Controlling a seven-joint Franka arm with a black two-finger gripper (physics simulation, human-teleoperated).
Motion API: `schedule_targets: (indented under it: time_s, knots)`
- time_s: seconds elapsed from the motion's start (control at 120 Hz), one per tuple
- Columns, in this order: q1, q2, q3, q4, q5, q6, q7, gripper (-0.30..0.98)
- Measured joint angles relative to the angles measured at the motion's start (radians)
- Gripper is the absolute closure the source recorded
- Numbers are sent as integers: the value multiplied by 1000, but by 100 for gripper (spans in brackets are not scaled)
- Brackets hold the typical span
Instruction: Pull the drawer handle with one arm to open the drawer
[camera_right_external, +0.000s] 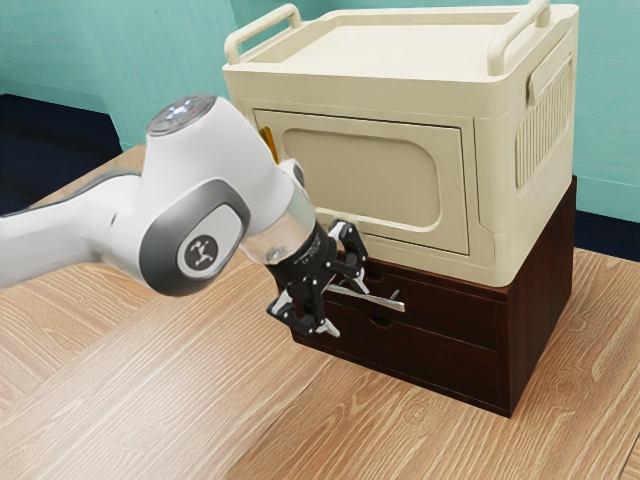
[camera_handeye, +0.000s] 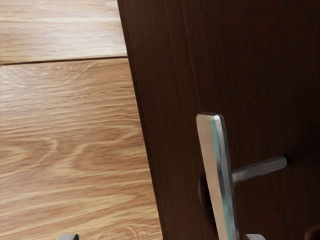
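Standing wide open and gripping nothing, the claw (camera_right_external: 346, 307) straddles the metal handle (camera_right_external: 385, 301); the handle's bare end lies at the exterior view's three o'clock from the claw; the dark upper drawer (camera_right_external: 452, 323) sits closed.

We look at one drawer handle (camera_right_external: 385, 300) from afar and from close by.
Our exterior view stands back at the white arm's (camera_right_external: 105, 225) side and faces obliquely down on the cream cabinet (camera_right_external: 350, 170), the dark drawer unit (camera_right_external: 542, 300) under it and the wood-grain tabletop (camera_right_external: 180, 400); in our wrist view we face the drawer front (camera_right_external: 455, 318) from very near, sharing handle, front and some tabletop with the wider view.
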Motion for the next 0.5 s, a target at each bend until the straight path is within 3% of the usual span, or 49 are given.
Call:
schedule_targets:
  time_s: [0.167,0.5]
  knots:
    - [0,-2,0,-6,0,8,-7,31]
    - [-1,-15,0,-12,-3,5,-19,53]
